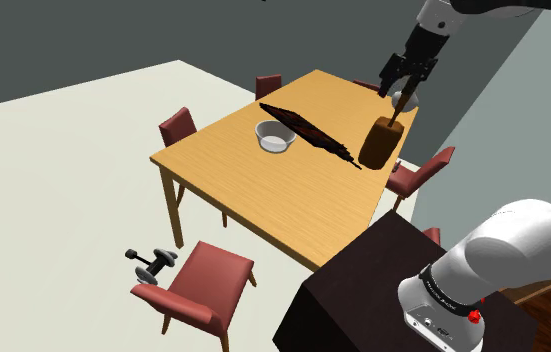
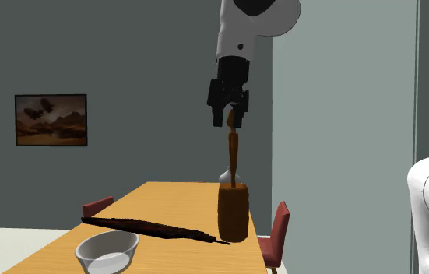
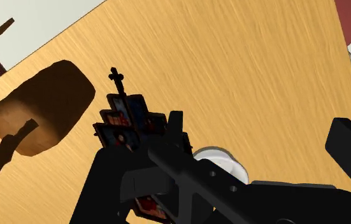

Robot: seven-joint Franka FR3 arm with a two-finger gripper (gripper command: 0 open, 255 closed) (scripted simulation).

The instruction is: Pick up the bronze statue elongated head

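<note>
Light wooden table, round white-grey bowl showing a plain inside, long dark brown object lying just beside it, brown barrel-bodied statue with thin elongated head upright near the table's edge, black gripper just above its tip with fingers apart, small white object behind.

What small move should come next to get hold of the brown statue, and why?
Probably shift the open hand sideways until the statue's thin neck is centred under it. The statue stands upright on the table, unheld. In the wrist view it sits off to one side of the hand, not in line with it.
</note>
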